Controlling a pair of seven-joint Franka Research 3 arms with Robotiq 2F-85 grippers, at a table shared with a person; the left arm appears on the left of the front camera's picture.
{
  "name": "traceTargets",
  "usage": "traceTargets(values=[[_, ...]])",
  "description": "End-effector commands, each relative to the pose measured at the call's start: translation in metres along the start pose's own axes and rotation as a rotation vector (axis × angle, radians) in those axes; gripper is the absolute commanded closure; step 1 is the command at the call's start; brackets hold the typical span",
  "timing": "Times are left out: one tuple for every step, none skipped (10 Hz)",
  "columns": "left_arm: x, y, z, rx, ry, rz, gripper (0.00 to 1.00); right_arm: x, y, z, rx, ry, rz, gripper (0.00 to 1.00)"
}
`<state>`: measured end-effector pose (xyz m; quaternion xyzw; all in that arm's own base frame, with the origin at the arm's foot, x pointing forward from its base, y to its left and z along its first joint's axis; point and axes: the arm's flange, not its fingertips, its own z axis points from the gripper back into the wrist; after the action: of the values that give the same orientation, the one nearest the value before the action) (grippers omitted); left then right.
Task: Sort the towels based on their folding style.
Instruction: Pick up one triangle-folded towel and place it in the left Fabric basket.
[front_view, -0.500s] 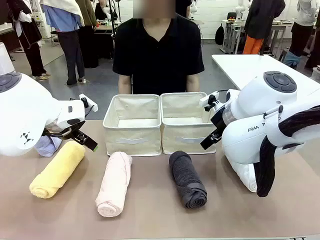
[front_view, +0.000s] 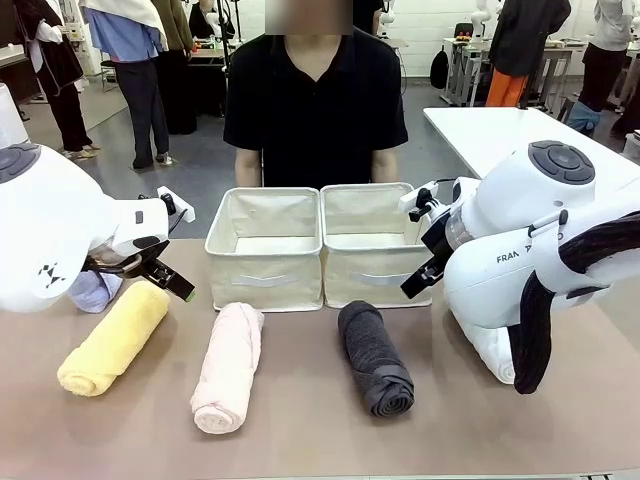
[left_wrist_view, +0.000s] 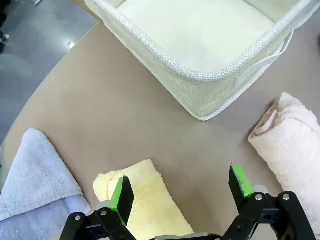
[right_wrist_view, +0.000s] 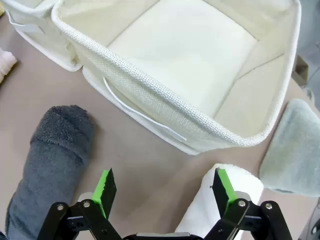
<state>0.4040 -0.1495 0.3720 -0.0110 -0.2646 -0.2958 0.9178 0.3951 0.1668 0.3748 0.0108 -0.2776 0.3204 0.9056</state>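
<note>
Yellow towel (front_view: 112, 338): rolled, lying on the table (front_view: 300, 445) at the robot's left; long axis diagonal, near end toward the left edge, far end toward the bins
Pink towel (front_view: 229, 367): rolled, in front of the left bin (front_view: 264, 250); long axis runs almost straight from the robot to the bin, near end leaning slightly left
Dark grey towel (front_view: 375, 357): rolled, in front of the right bin (front_view: 368, 245); far end near the bin, spiral end facing the robot and angled right
White towel (right_wrist_view: 200, 215): rolled, largely hidden under the right arm, one end pointing toward the right bin's corner
Lavender-blue towel (left_wrist_view: 35, 185): just beside the yellow towel's far end, on its outer side
Grey-teal towel (right_wrist_view: 292, 150): beside the right bin's outer wall
Left gripper (left_wrist_view: 181, 187): tilted down over the yellow towel's far end, jaws spread wide, nothing between them
Right gripper (right_wrist_view: 164, 187): angled down between dark grey and white towels, jaws wide apart, empty
Person (front_view: 315, 110): stands behind the bins
</note>
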Motion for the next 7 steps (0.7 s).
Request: traceTargets(values=[[0.0, -0.0001, 0.0, 0.0, 0.0, 0.0, 0.0, -0.0001, 0.0001, -0.0001, 0.0, 0.0, 0.0, 0.0], [0.0, -0.0001, 0.0, 0.0, 0.0, 0.0, 0.0, -0.0001, 0.0001, -0.0001, 0.0, 0.0, 0.0, 0.0], [0.0, -0.0001, 0.0, 0.0, 0.0, 0.0, 0.0, -0.0001, 0.0001, -0.0001, 0.0, 0.0, 0.0, 0.0], [0.0, -0.0001, 0.0, 0.0, 0.0, 0.0, 0.0, -0.0001, 0.0001, -0.0001, 0.0, 0.0, 0.0, 0.0], [0.0, -0.0001, 0.0, 0.0, 0.0, 0.0, 0.0, -0.0001, 0.0001, -0.0001, 0.0, 0.0, 0.0, 0.0], [0.0, -0.0001, 0.0, 0.0, 0.0, 0.0, 0.0, -0.0001, 0.0001, -0.0001, 0.0, 0.0, 0.0, 0.0], [0.0, -0.0001, 0.0, 0.0, 0.0, 0.0, 0.0, -0.0001, 0.0001, -0.0001, 0.0, 0.0, 0.0, 0.0]])
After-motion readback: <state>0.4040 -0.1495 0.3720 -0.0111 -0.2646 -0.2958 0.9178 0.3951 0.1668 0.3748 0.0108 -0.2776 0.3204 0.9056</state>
